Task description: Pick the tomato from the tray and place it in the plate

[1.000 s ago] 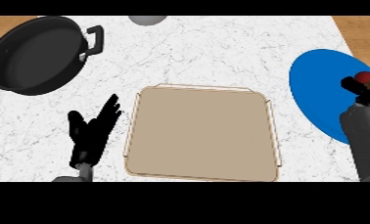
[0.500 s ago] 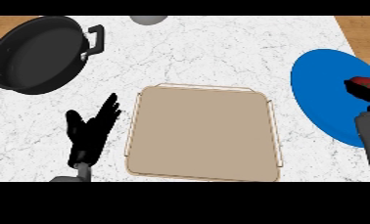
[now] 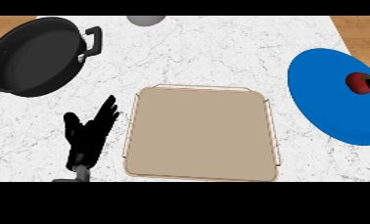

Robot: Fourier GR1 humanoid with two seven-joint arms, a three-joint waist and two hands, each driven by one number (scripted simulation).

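A small red tomato point(image 3: 358, 81) lies on the blue plate point(image 3: 325, 96) at the right edge of the head view, partly cut off by the frame. The beige tray point(image 3: 201, 132) in the middle of the counter holds nothing. My left hand point(image 3: 88, 135) rests open to the left of the tray, fingers pointing up, apart from it. My right hand does not show anywhere.
A black pan point(image 3: 36, 54) with a side handle point(image 3: 92, 44) sits at the back left. A grey round object point(image 3: 147, 20) pokes in at the top edge. Wooden floor shows past the counter's far corners.
My right hand, which was over the plate around the tomato, has pulled away down and right out of view. The tomato stays on the plate. The left hand has not moved.
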